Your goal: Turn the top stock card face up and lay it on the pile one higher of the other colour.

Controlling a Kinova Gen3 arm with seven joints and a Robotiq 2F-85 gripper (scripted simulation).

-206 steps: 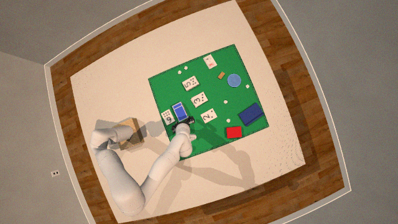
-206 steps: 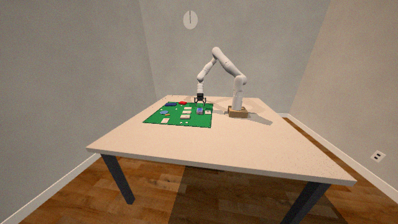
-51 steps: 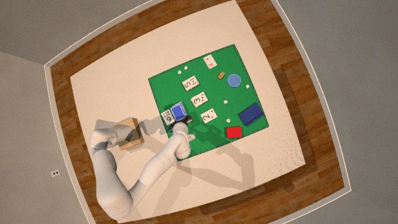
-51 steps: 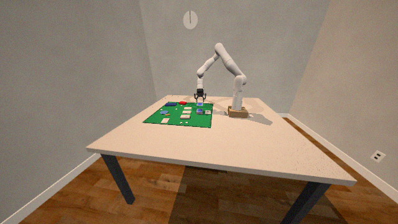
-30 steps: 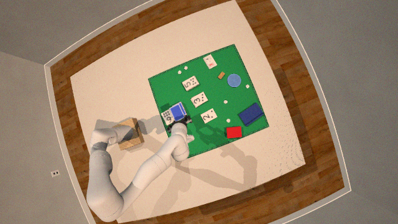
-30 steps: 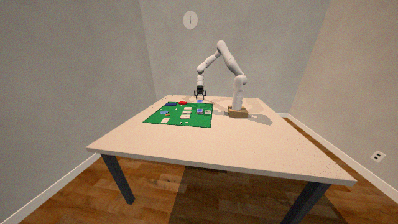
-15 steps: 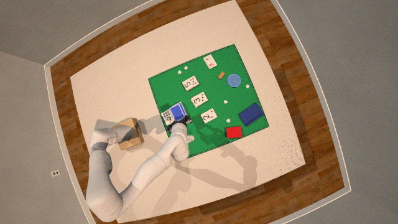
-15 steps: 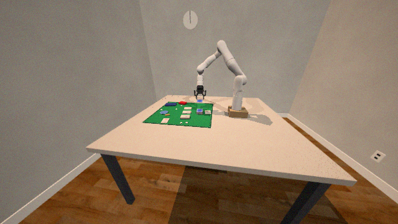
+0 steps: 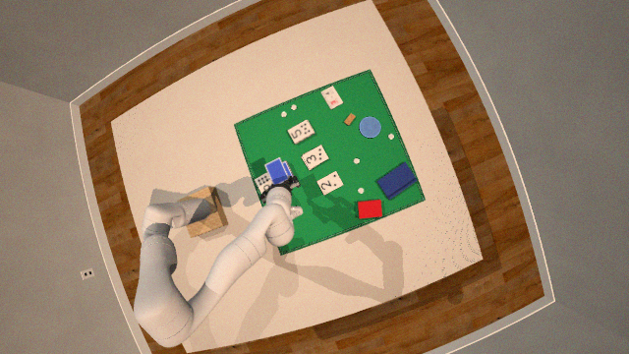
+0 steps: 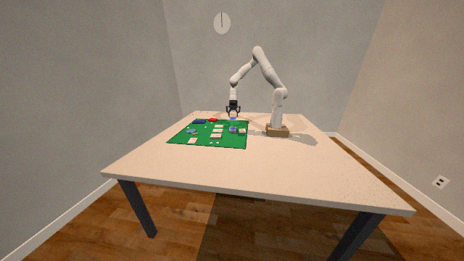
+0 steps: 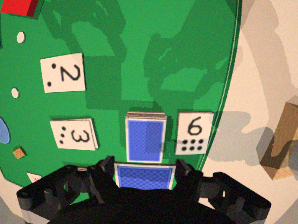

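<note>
My gripper is shut on a blue-backed card, gripping it by its edges and holding it level above the green mat. In the side view the gripper hangs well above the table with the card under it. The face-down stock lies on the mat right below, next to a face-up black 6. Face-up black piles lie in a row: a 5, a 3 and a 2. A card with red marks lies at the mat's far edge; I cannot read its number.
On the mat lie a blue disc, a dark blue box, a red block, a small brown block and several small white pegs. The arm's wooden base block stands beside the mat.
</note>
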